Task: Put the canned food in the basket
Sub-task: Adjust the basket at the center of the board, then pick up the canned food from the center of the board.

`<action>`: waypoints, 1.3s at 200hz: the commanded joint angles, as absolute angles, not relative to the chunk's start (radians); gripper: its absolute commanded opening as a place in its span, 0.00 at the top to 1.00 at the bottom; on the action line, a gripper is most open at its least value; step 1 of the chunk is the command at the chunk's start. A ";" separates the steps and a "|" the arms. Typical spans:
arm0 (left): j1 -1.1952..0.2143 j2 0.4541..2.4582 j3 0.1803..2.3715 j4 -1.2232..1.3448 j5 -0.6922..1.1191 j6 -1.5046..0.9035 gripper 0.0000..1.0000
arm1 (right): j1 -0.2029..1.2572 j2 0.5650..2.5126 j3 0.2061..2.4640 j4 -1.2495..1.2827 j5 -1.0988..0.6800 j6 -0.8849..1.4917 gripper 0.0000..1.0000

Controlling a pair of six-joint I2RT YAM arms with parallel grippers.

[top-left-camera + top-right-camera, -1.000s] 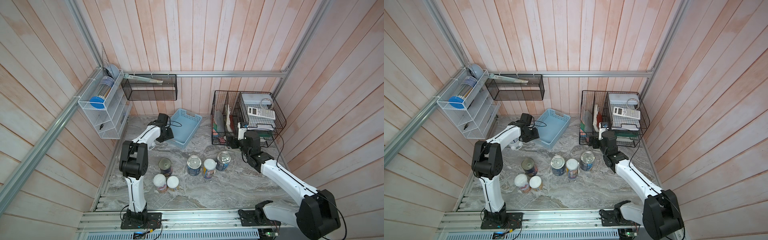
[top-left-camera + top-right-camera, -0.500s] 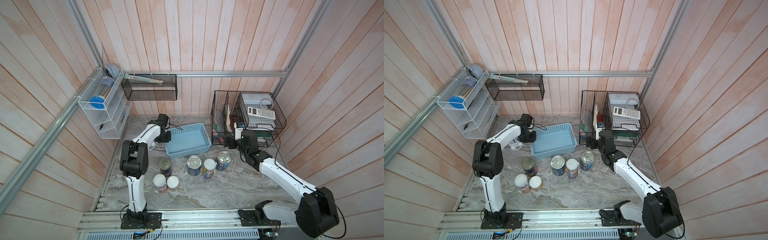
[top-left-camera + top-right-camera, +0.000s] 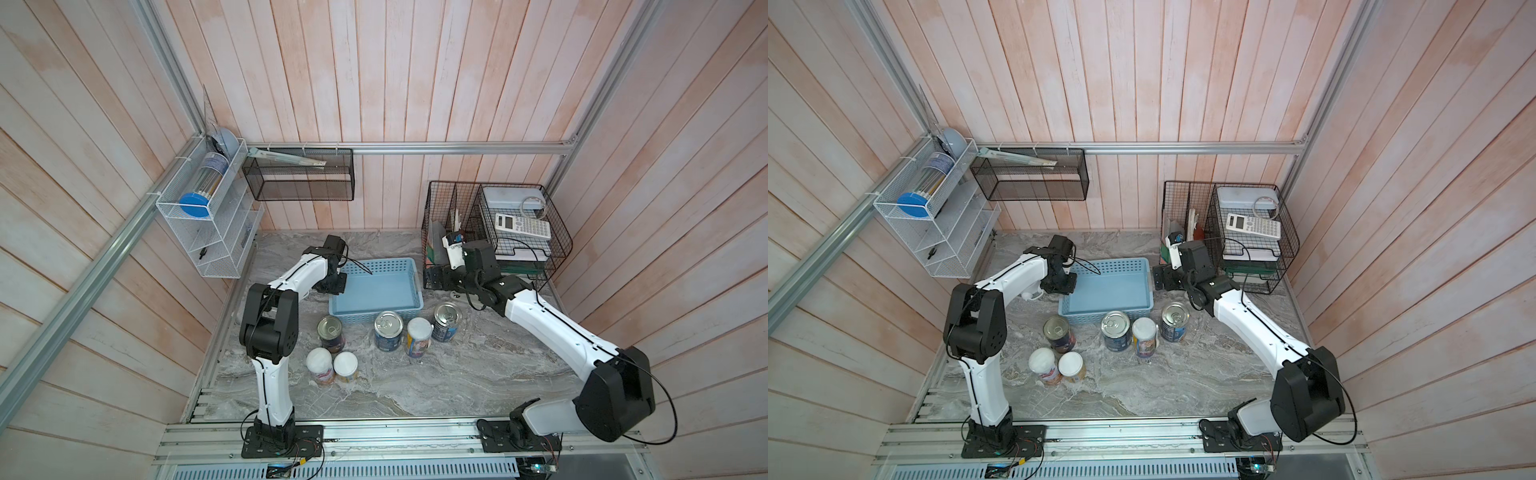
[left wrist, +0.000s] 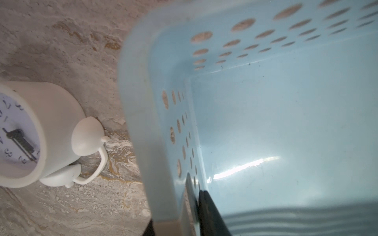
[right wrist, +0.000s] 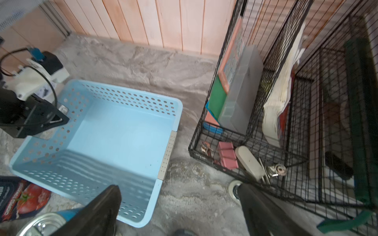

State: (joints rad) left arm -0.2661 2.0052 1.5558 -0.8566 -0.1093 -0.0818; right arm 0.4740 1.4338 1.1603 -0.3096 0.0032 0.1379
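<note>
Marble surface; left gripper pinches the basket at its 9 o'clock wall; spread right gripper is nearer the can at its 6 o'clock.

We see soft, even, bright light in both top views, faint shadows under the cans, wall planks bowing at the edges. In the left wrist view the basket rim blurs close up, glare streaking its floor. The fingers of the right tool are out of focus.

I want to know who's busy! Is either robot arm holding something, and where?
The left gripper, jaws shut, pinches the basket by its short side wall. The right gripper holds nothing, jaws open.
</note>
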 commanded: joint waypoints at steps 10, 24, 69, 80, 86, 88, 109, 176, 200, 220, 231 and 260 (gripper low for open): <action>-0.284 1.962 1.532 -0.843 -0.116 -0.046 0.74 | 0.476 1.450 1.221 -0.578 0.051 0.179 0.02; -0.295 1.952 1.518 -0.833 -0.110 -0.040 0.74 | 0.476 1.455 1.230 -0.621 0.057 0.190 0.02; -0.311 1.934 1.473 -0.809 -0.101 -0.036 0.74 | 0.471 1.490 1.221 -0.704 0.053 0.230 0.02; -0.313 1.927 1.459 -0.797 -0.090 -0.035 0.74 | 0.471 1.503 1.220 -0.717 0.060 0.231 0.02; -0.314 1.924 1.452 -0.790 -0.086 -0.034 0.74 | 0.471 1.513 1.221 -0.722 0.061 0.231 0.02; -0.314 1.923 1.450 -0.789 -0.088 -0.034 0.74 | 0.471 1.516 1.221 -0.726 0.059 0.231 0.02; -0.314 1.919 1.438 -0.776 -0.117 -0.044 0.65 | 0.470 1.569 1.258 -0.770 0.019 0.212 0.02; -0.307 1.890 1.418 -0.742 -0.132 -0.068 0.11 | 0.480 1.664 1.335 -0.871 0.001 0.204 0.02; -0.302 1.889 1.421 -0.742 -0.126 -0.072 0.07 | 0.488 1.662 1.329 -0.883 -0.009 0.204 0.02; -0.301 1.888 1.420 -0.739 -0.122 -0.077 0.05 | 0.499 1.656 1.300 -0.897 -0.001 0.207 0.02; -0.301 1.885 1.417 -0.738 -0.120 -0.075 0.04 | 0.503 1.648 1.281 -0.901 0.008 0.213 0.02; -0.298 1.879 1.417 -0.734 -0.123 -0.081 0.01 | 0.505 1.615 1.239 -0.908 0.020 0.224 0.02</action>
